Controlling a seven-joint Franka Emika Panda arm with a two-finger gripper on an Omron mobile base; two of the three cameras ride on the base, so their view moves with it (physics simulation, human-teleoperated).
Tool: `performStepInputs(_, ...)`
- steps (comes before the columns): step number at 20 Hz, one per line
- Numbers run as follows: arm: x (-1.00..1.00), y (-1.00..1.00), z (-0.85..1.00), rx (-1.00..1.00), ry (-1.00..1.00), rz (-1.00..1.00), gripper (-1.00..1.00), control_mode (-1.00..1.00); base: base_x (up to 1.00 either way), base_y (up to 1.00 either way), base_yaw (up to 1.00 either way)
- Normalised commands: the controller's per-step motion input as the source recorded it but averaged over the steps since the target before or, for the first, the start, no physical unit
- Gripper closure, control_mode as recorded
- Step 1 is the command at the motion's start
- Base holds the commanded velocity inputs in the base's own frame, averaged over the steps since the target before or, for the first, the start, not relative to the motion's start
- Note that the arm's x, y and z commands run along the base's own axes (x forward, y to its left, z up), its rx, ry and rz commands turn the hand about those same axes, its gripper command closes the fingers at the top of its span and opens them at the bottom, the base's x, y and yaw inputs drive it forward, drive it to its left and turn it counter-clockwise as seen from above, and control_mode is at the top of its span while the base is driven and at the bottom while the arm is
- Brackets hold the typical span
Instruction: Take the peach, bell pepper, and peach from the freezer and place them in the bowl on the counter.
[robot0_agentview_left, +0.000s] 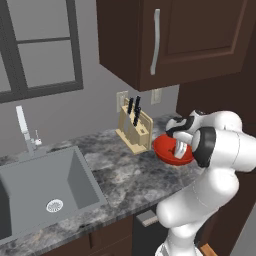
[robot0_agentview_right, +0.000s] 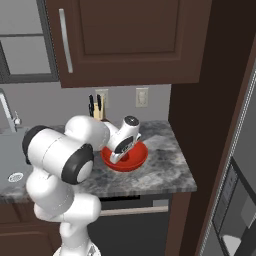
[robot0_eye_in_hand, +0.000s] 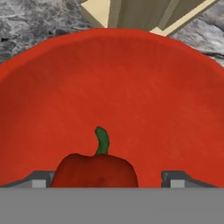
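The red bell pepper (robot0_eye_in_hand: 94, 170) with its green stem lies in the wide red bowl (robot0_eye_in_hand: 113, 78), low in the hand view. My gripper (robot0_eye_in_hand: 107, 179) is right over it, open, with a fingertip (robot0_eye_in_hand: 175, 179) on each side; a gap of bowl shows on the right. From the base, my hand (robot0_agentview_left: 177, 145) hangs over the bowl (robot0_agentview_left: 159, 148) on the marbled counter (robot0_agentview_left: 125, 175). The right base view has the hand (robot0_agentview_right: 120, 149) above the bowl's rim (robot0_agentview_right: 141, 155). The peaches are out of view, and so is the inside of the freezer.
A wooden knife block (robot0_agentview_left: 134, 131) stands just behind the bowl, near the wall. A steel sink (robot0_agentview_left: 45, 185) and faucet (robot0_agentview_left: 24, 127) lie to the left. Dark upper cabinets (robot0_agentview_left: 165, 40) hang overhead. A light-grey fridge door (robot0_agentview_right: 237, 190) stands at the right edge.
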Motion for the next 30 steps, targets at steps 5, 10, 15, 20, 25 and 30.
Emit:
performStepInputs(5,-0.26,0.15,-0.01,-0.01,-0.02,0.0,-1.0,-1.0,0.0,0.0,0.0)
performStepInputs(10,-0.52,0.0,0.0,0.0,0.0,0.0,-1.0,-1.0,0.0,0.0,0.0)
performStepInputs(15,-0.58,0.07,0.17,0.0,-0.11,-0.01,-1.0,-1.0,0.0,0.0,0.0)
performStepInputs(20,-0.45,0.0,0.54,0.0,-0.17,-0.05,-1.0,-1.0,0.0,0.0,0.0)
performStepInputs(25,-0.84,0.1,0.56,0.0,-0.24,-0.1,-1.0,-1.0,0.0,0.0,0.0)
performStepInputs(30,-0.8,0.25,0.74,-0.02,-0.08,-0.14,-1.0,-1.0,0.0,0.0,0.0)
